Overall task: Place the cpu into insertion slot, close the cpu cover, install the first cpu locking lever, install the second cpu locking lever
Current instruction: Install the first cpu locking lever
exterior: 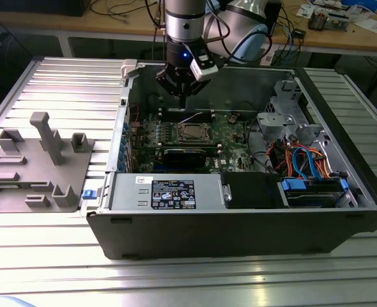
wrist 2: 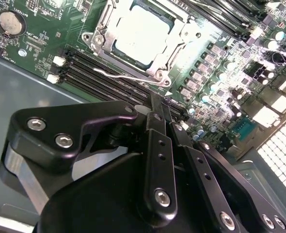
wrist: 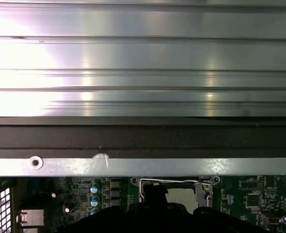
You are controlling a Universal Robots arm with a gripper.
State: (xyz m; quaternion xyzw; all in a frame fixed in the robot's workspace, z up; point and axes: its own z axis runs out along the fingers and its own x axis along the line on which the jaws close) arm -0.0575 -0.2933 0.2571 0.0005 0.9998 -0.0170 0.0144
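Note:
The cpu [wrist 2: 142,33], a silver-grey square, lies in the insertion slot [exterior: 192,132] on the green motherboard inside the open computer case. The cpu cover [wrist 2: 98,30], a silvery frame, lies flat around it. A thin wire locking lever [wrist 2: 123,77] runs along the socket's edge beside the memory slots; I cannot tell if it is latched. The socket and a lever [wrist: 172,182] also appear in the first wrist view. My gripper [wrist 2: 161,103] hangs above the board just beside the socket, black fingers [wrist 2: 155,126] together with nothing between them. In the exterior view the gripper [exterior: 183,101] is above the socket's far side.
The case walls [exterior: 239,227] ring the board. A power supply [exterior: 166,192] sits at the front, and a drive cage with blue and orange cables [exterior: 307,160] is at the exterior view's right. A long black card [exterior: 185,153] lies near the socket. A grey fixture [exterior: 38,166] stands on the slatted table.

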